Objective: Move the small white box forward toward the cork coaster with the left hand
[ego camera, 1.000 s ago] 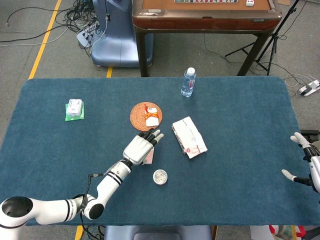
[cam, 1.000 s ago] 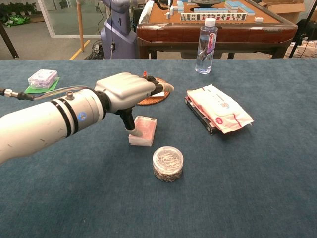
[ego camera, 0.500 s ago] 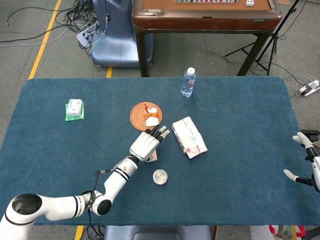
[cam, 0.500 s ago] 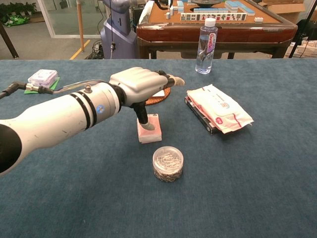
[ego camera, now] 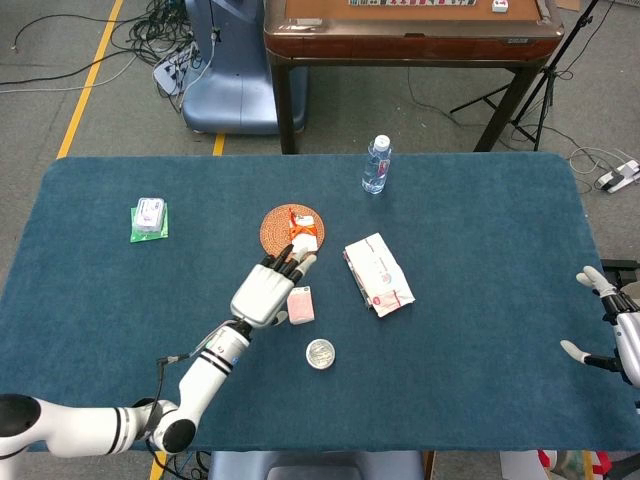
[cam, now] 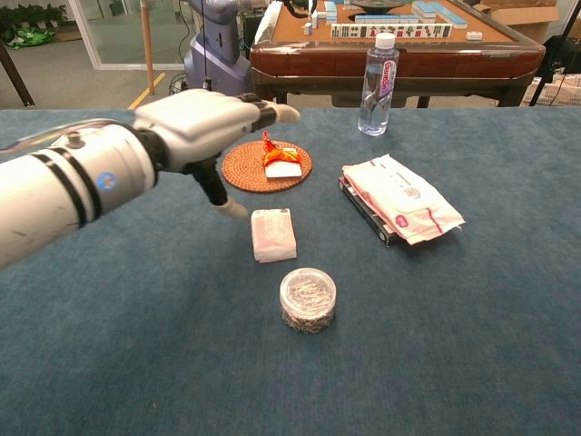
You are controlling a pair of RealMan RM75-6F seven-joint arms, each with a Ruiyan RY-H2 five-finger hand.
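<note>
The small white box (ego camera: 300,305) lies flat on the blue table, a short way in front of the cork coaster (ego camera: 278,236). In the chest view the box (cam: 273,234) sits just below the coaster (cam: 247,170). My left hand (ego camera: 268,292) hovers to the left of the box, fingers spread, holding nothing; in the chest view this hand (cam: 211,123) is raised above the table with its thumb pointing down beside the box. My right hand (ego camera: 612,325) is open at the table's right edge.
A small orange-and-white packet (ego camera: 303,228) rests on the coaster. A wipes pack (ego camera: 378,273) lies right of the box, a round clear tin (ego camera: 320,353) in front of it. A water bottle (ego camera: 376,165) stands at the back. A small container on a green pad (ego camera: 149,217) lies far left.
The left hand pressed on the box and shifted it slightly to the right, then let go and drew back to the left. The box now lies flat and uncovered. The right hand barely moved.
</note>
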